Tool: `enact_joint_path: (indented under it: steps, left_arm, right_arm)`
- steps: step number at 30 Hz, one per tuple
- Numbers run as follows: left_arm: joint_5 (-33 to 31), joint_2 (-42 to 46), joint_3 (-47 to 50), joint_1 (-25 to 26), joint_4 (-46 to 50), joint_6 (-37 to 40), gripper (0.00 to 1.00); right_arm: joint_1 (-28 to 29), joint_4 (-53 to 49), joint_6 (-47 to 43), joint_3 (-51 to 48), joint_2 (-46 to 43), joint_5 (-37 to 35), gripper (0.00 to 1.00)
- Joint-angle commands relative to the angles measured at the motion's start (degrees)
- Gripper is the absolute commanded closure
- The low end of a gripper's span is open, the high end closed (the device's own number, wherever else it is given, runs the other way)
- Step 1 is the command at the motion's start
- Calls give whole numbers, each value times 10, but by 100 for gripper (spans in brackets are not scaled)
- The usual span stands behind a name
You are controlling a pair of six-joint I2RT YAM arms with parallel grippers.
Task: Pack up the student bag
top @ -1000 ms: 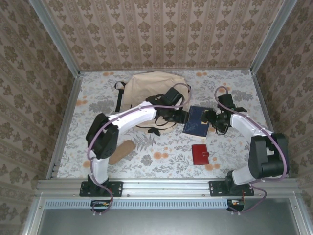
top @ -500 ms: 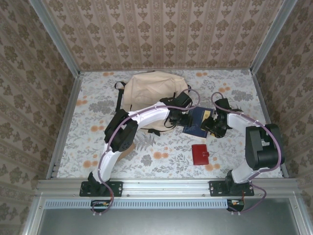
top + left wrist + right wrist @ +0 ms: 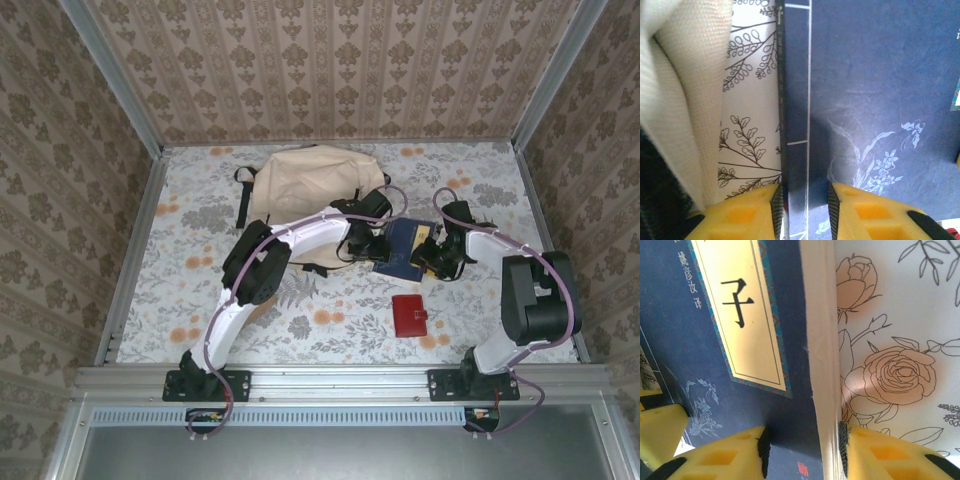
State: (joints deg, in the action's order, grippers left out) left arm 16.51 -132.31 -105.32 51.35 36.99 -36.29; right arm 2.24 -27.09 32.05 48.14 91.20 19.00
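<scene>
Book between bag and wallet, a gripper at each side.
The student bag (image 3: pixel 300 185) lies on the table (image 3: pixel 180 300) at the far side, left of centre. The book (image 3: pixel 405 240) lies flat just right of the bag and nearer, with a narrow strip of table between them. The wallet (image 3: pixel 409 315) lies nearer again, in front of the book and apart from it. The left gripper (image 3: pixel 372 250) stands at the book's left edge, between bag and book, one finger on either side of the spine. The right gripper (image 3: pixel 430 257) stands at the book's right edge, its fingers astride the page edge.
</scene>
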Motion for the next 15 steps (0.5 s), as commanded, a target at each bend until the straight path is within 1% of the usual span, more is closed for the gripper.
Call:
enact_joint_path:
  steps: [1, 8, 15]
  left_arm:
    - [20, -21, -8, 1, 19, -8, 70]
    - [20, -25, -5, 0, 19, -6, 71]
    - [16, -24, -4, 1, 21, -3, 74]
  right_arm:
    - [2, -5, -3, 8, -21, 42, 59]
    - [3, -34, -3, 27, -62, 35, 69]
    - [5, -34, -11, 28, -56, 38, 78]
